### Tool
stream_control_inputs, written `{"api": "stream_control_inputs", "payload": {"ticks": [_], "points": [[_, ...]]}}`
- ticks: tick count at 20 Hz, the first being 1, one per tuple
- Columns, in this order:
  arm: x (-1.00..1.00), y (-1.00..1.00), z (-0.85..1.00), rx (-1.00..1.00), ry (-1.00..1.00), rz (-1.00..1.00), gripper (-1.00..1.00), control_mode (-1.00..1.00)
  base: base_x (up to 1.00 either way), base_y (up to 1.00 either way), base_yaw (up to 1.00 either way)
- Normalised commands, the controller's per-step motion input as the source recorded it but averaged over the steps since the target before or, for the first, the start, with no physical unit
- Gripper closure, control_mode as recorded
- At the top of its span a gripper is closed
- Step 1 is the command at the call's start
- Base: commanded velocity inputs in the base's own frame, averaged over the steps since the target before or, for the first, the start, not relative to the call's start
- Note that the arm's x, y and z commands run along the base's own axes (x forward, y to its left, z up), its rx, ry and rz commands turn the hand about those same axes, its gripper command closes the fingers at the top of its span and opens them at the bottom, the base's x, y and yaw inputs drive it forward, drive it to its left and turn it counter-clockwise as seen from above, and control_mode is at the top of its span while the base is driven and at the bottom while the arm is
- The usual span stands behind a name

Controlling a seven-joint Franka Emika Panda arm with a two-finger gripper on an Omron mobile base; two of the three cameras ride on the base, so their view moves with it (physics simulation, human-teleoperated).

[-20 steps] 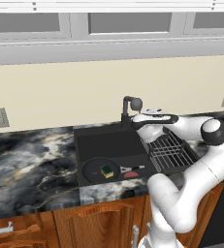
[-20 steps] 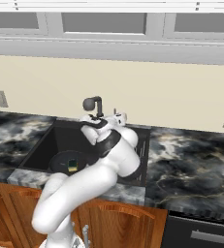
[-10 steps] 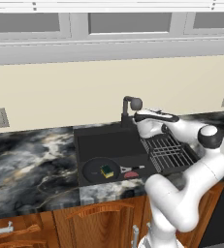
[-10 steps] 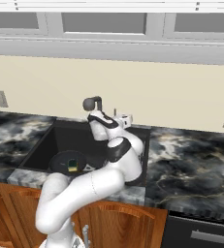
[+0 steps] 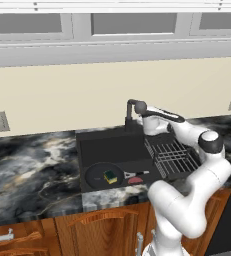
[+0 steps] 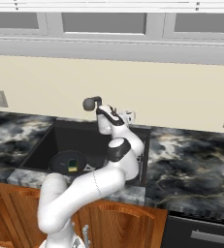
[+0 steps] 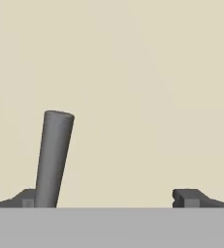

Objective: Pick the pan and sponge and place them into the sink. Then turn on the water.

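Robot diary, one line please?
pan: in sink | sponge: on pan | gripper: open, at faucet | water: off

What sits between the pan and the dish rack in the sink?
In the left base view, the red drain piece lies between the pan and the wire dish rack, beside the pan's handle.

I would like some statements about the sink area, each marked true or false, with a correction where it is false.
1. The pan lies inside the sink. True.
2. The sponge rests on the counter left of the sink. False: it lies in the pan.
3. Water runs from the faucet. False: no stream shows.
4. The gripper is open, its jaws wide apart. True.
5. The wire dish rack stands left of the basin. False: it stands to the right.
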Motion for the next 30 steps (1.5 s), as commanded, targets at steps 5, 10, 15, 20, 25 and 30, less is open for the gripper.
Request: {"api": "stream_control_inputs", "payload": {"ticks": [5,10,15,20,25,30], "points": [[0.55,-0.17,-0.18,0.0,0.0,-0.02,-1.0,-1.0,0.0,0.0,0.0],[0.29,-0.45,-0.44,0.0,-0.01,-0.16,-1.0,-1.0,0.0,0.0,0.0],[0.11,-0.88,-0.51,0.0,-0.06,-0.23,-1.0,-1.0,0.0,0.0,0.0],[0.0,-1.0,-0.59,0.0,-0.1,-0.26,-1.0,-1.0,0.0,0.0,0.0],[0.01,-1.0,-0.68,0.01,-0.06,-0.23,-1.0,-1.0,0.0,0.0,0.0],[0.15,-1.0,-0.71,0.04,-0.01,-0.22,-1.0,-1.0,0.0,0.0,0.0]]}}
